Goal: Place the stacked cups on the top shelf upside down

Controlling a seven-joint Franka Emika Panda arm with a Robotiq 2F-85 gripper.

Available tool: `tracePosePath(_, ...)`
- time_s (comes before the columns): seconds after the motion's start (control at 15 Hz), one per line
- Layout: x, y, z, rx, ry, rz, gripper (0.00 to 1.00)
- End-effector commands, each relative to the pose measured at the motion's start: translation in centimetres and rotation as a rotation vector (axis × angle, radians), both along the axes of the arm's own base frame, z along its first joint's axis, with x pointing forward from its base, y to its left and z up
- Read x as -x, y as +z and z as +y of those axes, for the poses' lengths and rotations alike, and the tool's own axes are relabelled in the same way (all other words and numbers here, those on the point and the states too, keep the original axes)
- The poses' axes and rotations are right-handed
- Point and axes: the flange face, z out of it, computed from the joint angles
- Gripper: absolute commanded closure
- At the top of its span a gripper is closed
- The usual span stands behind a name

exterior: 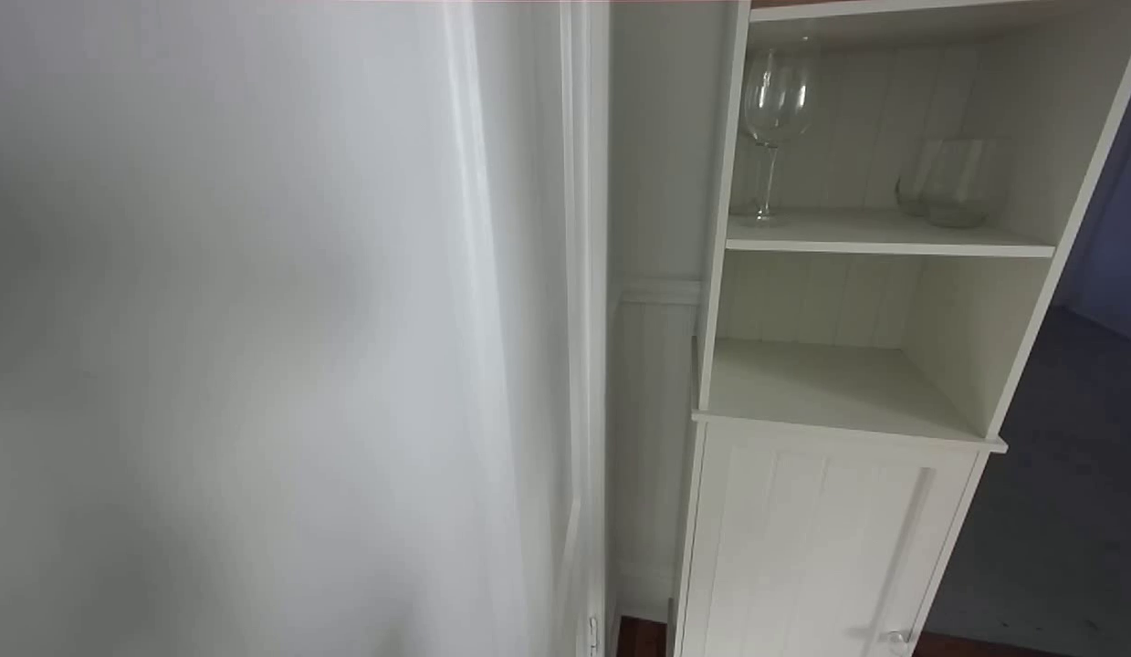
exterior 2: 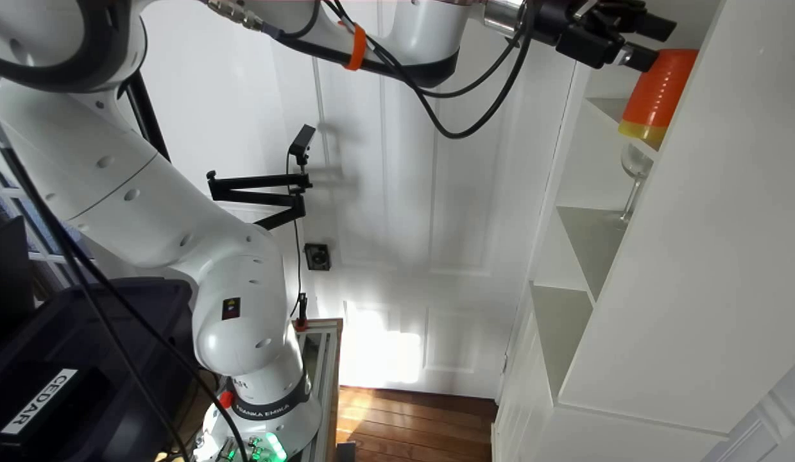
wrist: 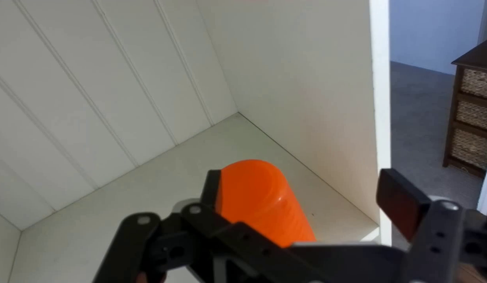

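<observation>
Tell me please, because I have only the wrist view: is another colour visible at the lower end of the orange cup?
Observer: Yes, in an exterior view a yellow band shows directly under the orange cup.
Operator: Thank you. Is something standing one level lower?
Observer: Yes, a stemmed glass stands upright on the shelf there, in both exterior views.
Operator: Is it alone?
Observer: No, stemless glasses also stand there, in an exterior view.

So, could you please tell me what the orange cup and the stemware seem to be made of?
The orange cup looks like glossy plastic, given its bright highlights, though glazed ceramic is possible. The stemware is probably clear, smooth glass: see-through, with bright reflections.
</observation>
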Motion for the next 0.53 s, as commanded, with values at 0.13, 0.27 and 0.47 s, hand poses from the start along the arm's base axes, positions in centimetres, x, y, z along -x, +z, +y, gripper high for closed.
tracePosePath(0.13,0.89,0.24,-0.8,-0.046,0.031,0.035,0.0)
tracePosePath(0.27,1.02,0.46,-0.97,-0.083,0.04,0.044,0.0)
tracePosePath(0.47,1.35,0.86,-1.31,-0.131,0.056,0.054,0.0)
